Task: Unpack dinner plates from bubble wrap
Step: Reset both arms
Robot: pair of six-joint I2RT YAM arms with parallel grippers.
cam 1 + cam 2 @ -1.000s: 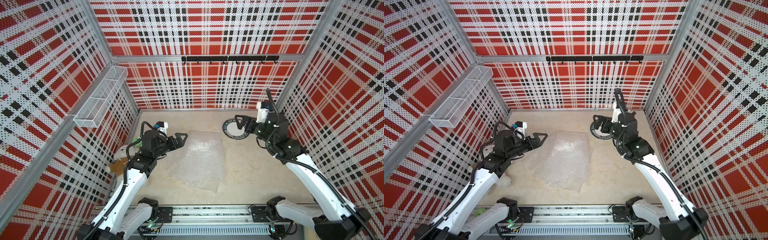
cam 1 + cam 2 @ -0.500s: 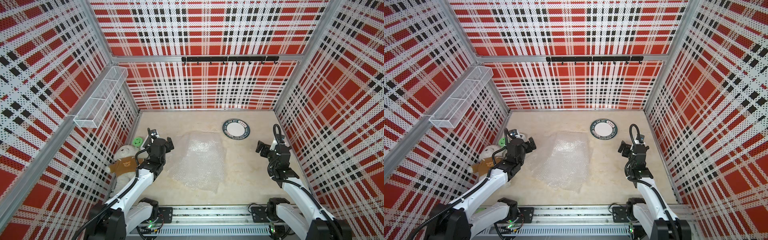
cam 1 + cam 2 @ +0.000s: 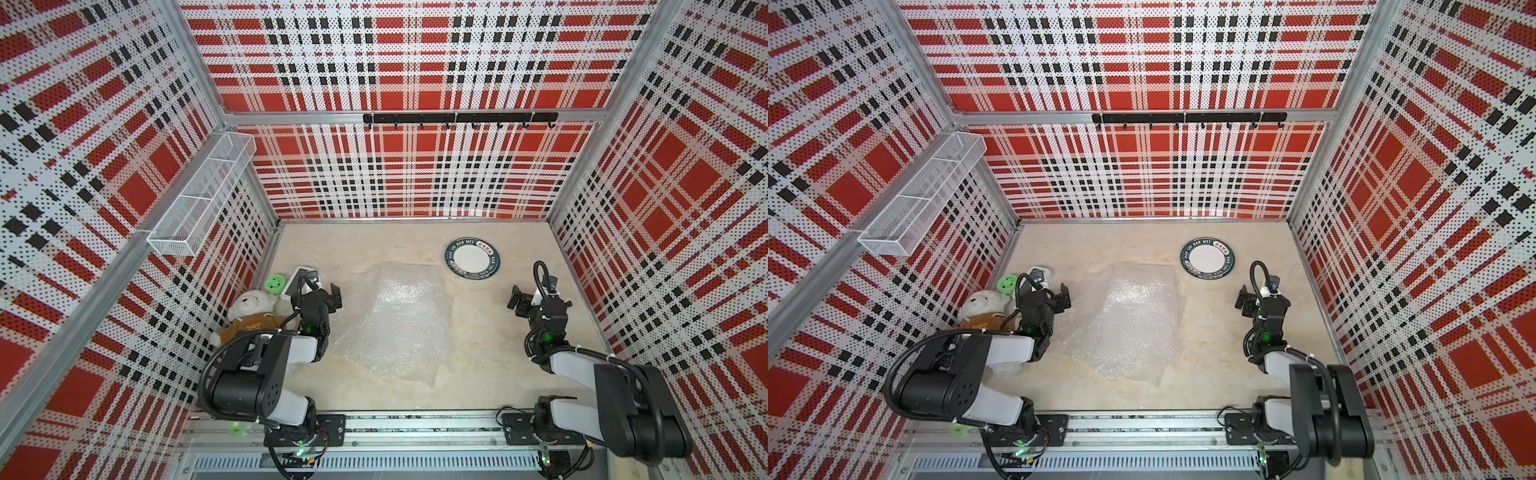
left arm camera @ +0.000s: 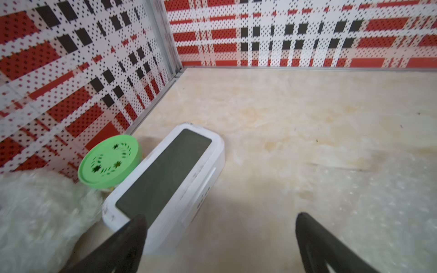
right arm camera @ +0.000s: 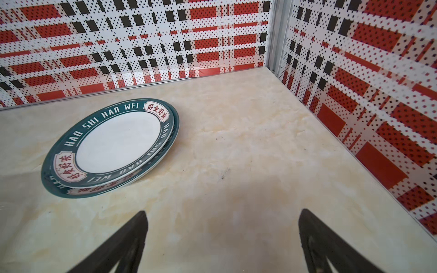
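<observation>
Bubble wrap (image 3: pixel 399 320) lies flat mid-table, dinner plates (image 5: pixel 111 146) stacked bare near your right gripper (image 5: pixel 224 210); that and your left gripper (image 4: pixel 220 215) gape wide, empty.

I have both arms folded, elbows raised over the base rail. My left arm (image 3: pixel 291 351) sits just left of the bubble wrap (image 3: pixel 399 324). The left gripper (image 4: pixel 220 218) points forward with jaws spread wide, gripping nothing. My right arm (image 3: pixel 582 365) sits well right of that sheet. The right gripper (image 5: pixel 223 212) is equally wide and empty.
</observation>
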